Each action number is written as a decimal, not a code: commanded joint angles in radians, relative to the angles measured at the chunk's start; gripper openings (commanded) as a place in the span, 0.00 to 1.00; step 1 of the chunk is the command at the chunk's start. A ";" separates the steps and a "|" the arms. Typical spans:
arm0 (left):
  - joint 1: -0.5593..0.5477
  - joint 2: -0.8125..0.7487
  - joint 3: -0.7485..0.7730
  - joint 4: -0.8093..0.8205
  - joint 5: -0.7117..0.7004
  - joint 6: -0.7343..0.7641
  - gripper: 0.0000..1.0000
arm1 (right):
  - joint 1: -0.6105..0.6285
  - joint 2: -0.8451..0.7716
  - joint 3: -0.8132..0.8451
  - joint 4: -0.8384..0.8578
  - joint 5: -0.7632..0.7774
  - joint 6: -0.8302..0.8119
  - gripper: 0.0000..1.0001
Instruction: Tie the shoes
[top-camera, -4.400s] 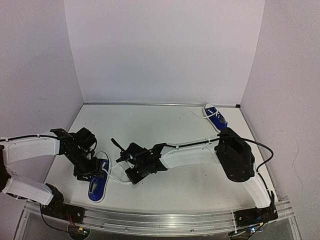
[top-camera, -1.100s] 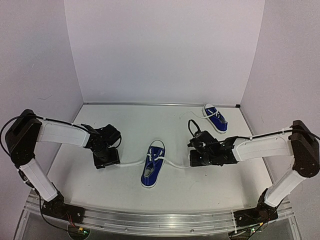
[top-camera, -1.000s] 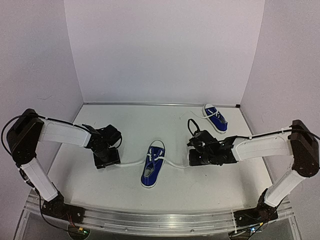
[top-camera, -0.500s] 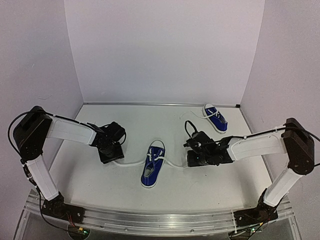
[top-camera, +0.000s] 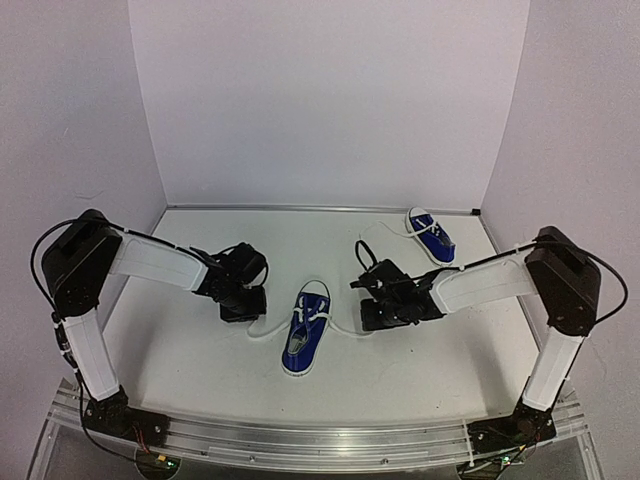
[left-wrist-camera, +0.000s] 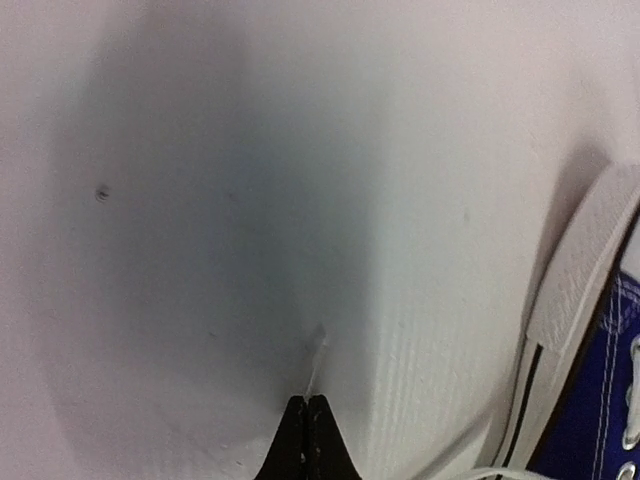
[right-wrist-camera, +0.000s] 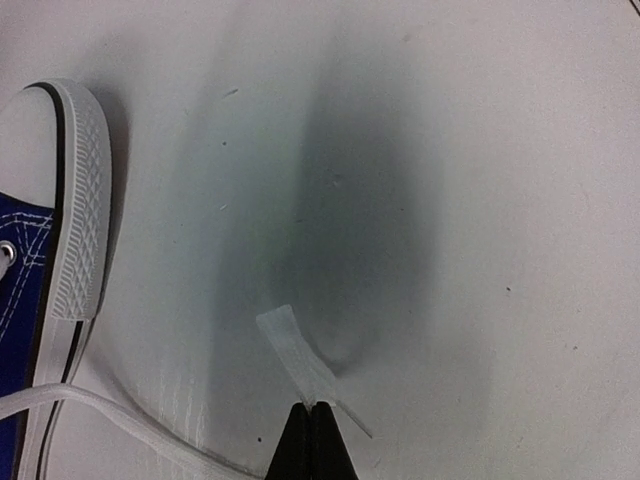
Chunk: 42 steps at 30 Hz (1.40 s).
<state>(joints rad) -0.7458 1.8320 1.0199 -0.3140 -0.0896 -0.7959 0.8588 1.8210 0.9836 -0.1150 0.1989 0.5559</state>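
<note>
One blue shoe (top-camera: 305, 335) with a white toe cap lies mid-table, toe pointing away from the arm bases. Its white laces trail out to both sides. My left gripper (top-camera: 247, 306) sits low on the table just left of it, shut on the left lace end (left-wrist-camera: 316, 358); a short tip pokes out past the left gripper (left-wrist-camera: 307, 402). My right gripper (top-camera: 372, 318) is just right of the shoe, shut on the right lace end (right-wrist-camera: 292, 345), which sticks out flat past the right gripper (right-wrist-camera: 312, 406). The second shoe (top-camera: 432, 236) lies at the far right with loose laces.
White walls close in the table (top-camera: 200, 370) at the back and on both sides. The near shoe's sole edge (left-wrist-camera: 575, 300) is close to the left gripper, and its other side is close to the right one. A lace strand (right-wrist-camera: 110, 408) runs along the table.
Both grippers have moved inward toward the near shoe, and the laces between them have slackened. The left gripper stayed shut on its lace end; the right one did too.
</note>
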 joint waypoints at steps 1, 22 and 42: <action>-0.065 -0.042 -0.071 0.082 0.142 0.083 0.00 | -0.016 0.066 0.101 0.067 -0.087 -0.095 0.00; -0.202 -0.208 -0.162 0.184 0.170 0.097 0.00 | -0.064 -0.038 0.135 0.104 -0.246 -0.118 0.00; -0.194 -0.955 -0.590 0.473 0.012 0.341 0.00 | 0.022 0.192 0.662 0.106 -0.611 -0.155 0.00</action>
<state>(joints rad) -0.9362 0.9639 0.4868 0.0169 -0.1051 -0.5154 0.8249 1.8997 1.5169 -0.0139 -0.3136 0.3933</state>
